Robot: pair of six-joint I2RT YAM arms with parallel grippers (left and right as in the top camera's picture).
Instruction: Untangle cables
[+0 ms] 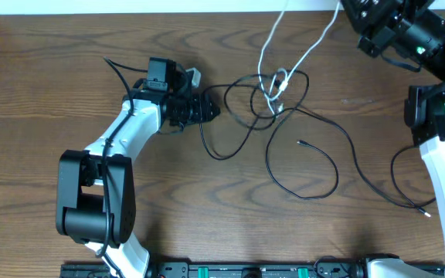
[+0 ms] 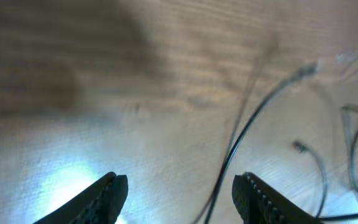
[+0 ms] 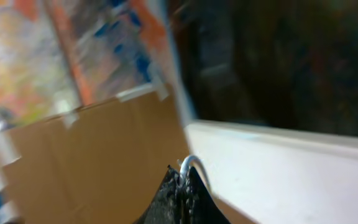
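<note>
Currently, the left end effector (image 2: pixel 179 183) is hovering, jaws apart, over the thin black cord (image 2: pixel 247 124) looped on the brown wooden counter (image 1: pixel 52 77). The right end effector (image 3: pixel 183 180) is clamping the thin white cord (image 1: pixel 300 58).

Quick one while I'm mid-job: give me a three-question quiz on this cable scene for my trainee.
1. True or false: the left hand is shut on the black cord.
2. What does the right hand pinch? A: the black cord. B: the white cord. C: nothing.
3. Fill in: seen from overhead, the tangle lies to the left hand's ____ side.
Key: 1 false, it is open; 2 B; 3 right.
</note>
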